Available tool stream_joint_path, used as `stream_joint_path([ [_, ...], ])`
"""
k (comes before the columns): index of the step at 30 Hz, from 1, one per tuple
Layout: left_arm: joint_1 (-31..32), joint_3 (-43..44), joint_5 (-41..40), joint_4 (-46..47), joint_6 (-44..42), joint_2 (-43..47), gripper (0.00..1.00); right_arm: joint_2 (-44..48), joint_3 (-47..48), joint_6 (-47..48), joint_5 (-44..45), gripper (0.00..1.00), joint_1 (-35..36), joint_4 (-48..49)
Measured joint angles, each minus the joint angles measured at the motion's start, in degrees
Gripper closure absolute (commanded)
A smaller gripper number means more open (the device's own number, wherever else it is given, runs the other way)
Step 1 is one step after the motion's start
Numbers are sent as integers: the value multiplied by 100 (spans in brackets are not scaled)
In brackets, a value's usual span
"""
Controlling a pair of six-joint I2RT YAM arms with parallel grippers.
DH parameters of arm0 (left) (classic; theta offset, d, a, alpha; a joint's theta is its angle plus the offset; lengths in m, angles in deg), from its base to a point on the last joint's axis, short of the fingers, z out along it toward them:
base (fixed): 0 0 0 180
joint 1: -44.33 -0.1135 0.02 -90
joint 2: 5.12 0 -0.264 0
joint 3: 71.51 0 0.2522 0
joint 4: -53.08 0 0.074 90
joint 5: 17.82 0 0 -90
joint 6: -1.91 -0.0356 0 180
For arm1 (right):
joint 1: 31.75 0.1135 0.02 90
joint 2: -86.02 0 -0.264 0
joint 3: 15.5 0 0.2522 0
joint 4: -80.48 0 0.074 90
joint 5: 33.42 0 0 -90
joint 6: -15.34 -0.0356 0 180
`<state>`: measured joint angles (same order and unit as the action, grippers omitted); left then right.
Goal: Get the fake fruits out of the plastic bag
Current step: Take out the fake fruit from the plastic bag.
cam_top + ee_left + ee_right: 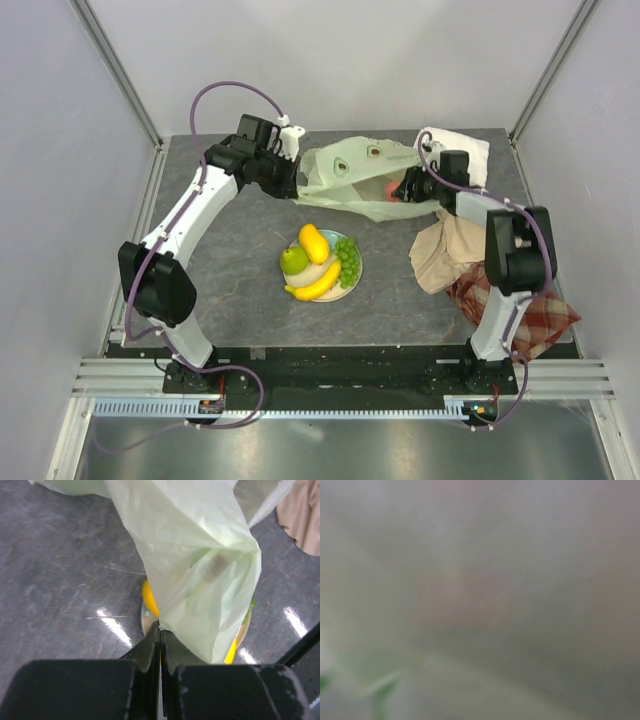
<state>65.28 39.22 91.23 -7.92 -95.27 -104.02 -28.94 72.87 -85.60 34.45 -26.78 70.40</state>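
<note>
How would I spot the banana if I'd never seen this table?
On the dark grey table, find the round plate in the middle, just on the near side of the pale-green bag. The banana lies along the plate's near edge: long and curved, unlike the plump oval mango beside it.

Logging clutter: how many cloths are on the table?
3, all on the right: white cloth at the far edge, beige cloth mid-table, plaid cloth at the near edge. The bag could hide more.
</note>
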Motion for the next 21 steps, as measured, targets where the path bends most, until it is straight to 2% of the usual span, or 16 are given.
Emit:
stream_joint_path([
  [3, 120, -177, 205, -37, 9, 0, 98, 942, -964, 96, -92, 74, 24, -166],
  [6, 168, -267, 367, -63, 35, -9, 99, 1403, -1139, 151, -431, 75, 249, -291],
  [15, 166, 238, 378, -52, 245, -584, 98, 1766, 339, 774, -1567, 75, 516, -1187],
  [21, 42, 852, 350, -66, 393, -885, 98, 2686, 470, 1801, -2006, 74, 544, -2282],
])
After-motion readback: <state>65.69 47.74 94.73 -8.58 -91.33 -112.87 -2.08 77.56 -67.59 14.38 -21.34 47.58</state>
